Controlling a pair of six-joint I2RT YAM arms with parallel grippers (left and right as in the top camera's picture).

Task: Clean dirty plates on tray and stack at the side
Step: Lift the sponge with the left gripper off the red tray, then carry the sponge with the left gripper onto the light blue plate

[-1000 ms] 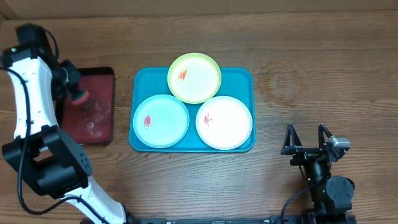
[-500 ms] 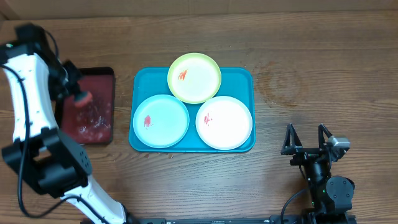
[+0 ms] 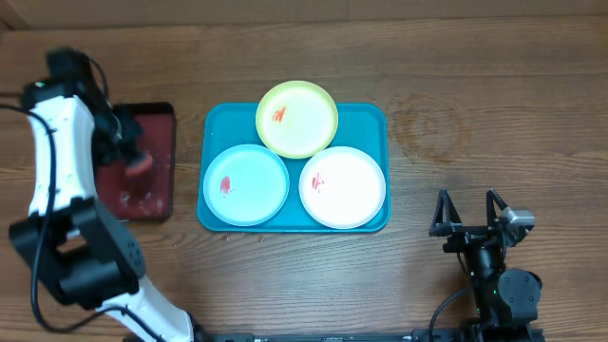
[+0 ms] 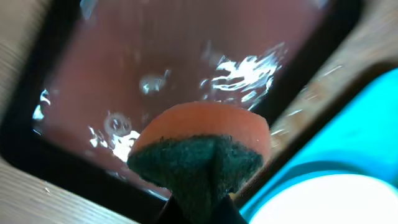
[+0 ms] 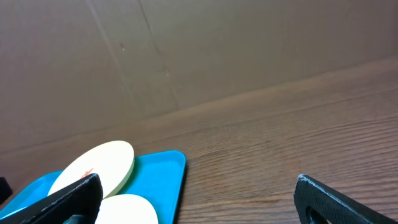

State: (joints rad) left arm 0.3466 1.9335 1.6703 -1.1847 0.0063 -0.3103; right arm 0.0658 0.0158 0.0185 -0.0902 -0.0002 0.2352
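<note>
Wooden table — left gripper pinches sponge over red tray, right gripper spread wide

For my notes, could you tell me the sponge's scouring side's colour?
Dark green on the sponge; clearest in left wrist view.

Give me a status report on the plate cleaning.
Left tool shut on sponge, over small red tray. Right tool open, empty, parked. Green plate, blue plate, white plate on blue tray, red smears on each. Nothing between sponge and plates.
</note>
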